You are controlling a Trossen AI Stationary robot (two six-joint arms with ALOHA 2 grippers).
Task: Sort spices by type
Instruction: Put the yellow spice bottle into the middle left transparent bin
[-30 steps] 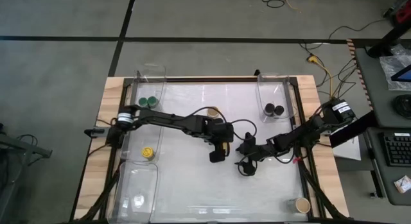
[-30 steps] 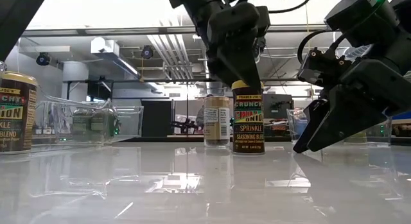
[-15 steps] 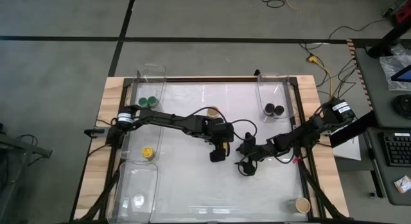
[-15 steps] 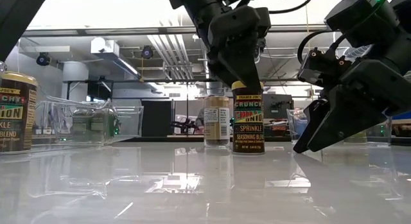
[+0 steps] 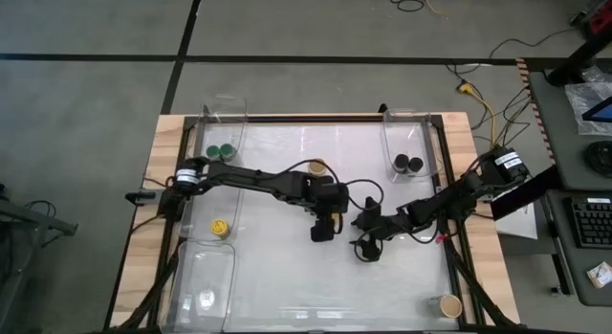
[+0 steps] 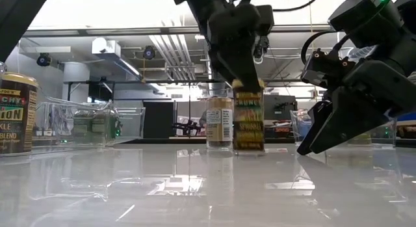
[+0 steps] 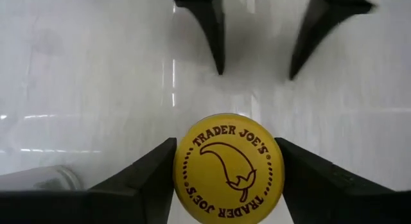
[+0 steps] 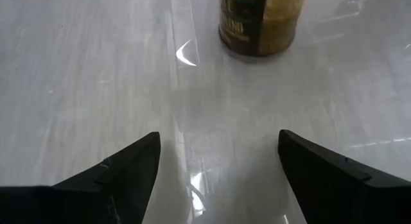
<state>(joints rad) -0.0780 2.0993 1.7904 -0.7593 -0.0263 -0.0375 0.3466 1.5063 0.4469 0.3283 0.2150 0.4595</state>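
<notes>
Tabletop: tan-lidded jar (image 6: 220, 122) just behind gripped yellow-lidded jar (image 7: 229, 164).

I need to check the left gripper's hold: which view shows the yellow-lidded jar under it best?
The left wrist view: the yellow-lidded jar fills the space between the left gripper fingers, lid logo readable. The low view shows its blurred label beneath the gripper. In the high view the arm hides it. The right wrist view shows only its lower part.

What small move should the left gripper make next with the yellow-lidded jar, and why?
Probably finish closing, then lift. The left gripper has a finger at each side of the yellow-lidded jar, which is blurred in the low view. The right gripper waits open nearby.
</notes>
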